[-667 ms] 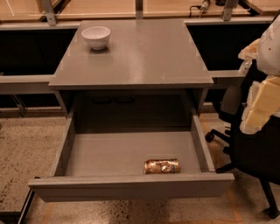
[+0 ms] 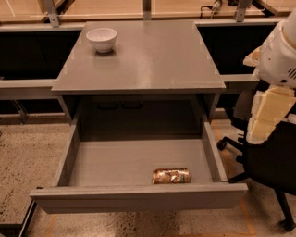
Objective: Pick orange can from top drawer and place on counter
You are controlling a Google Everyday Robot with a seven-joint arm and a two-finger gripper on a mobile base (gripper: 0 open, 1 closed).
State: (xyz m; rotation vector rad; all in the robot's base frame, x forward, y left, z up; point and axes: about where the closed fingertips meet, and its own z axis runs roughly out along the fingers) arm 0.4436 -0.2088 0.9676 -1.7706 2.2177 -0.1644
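The orange can [image 2: 171,176] lies on its side on the floor of the open top drawer [image 2: 138,196], near the front panel and right of the middle. The drawer is pulled out fully below the grey counter [image 2: 148,55]. My gripper [image 2: 267,115] shows as a cream-coloured part under the white arm at the right edge. It hangs beside the counter's right side, above and to the right of the can, well apart from it.
A white bowl [image 2: 101,39] stands on the counter's back left corner. A black office chair [image 2: 270,162] stands right of the drawer, under the arm. Pale wooden tables with metal legs [image 2: 51,11] run along the back. The floor is speckled.
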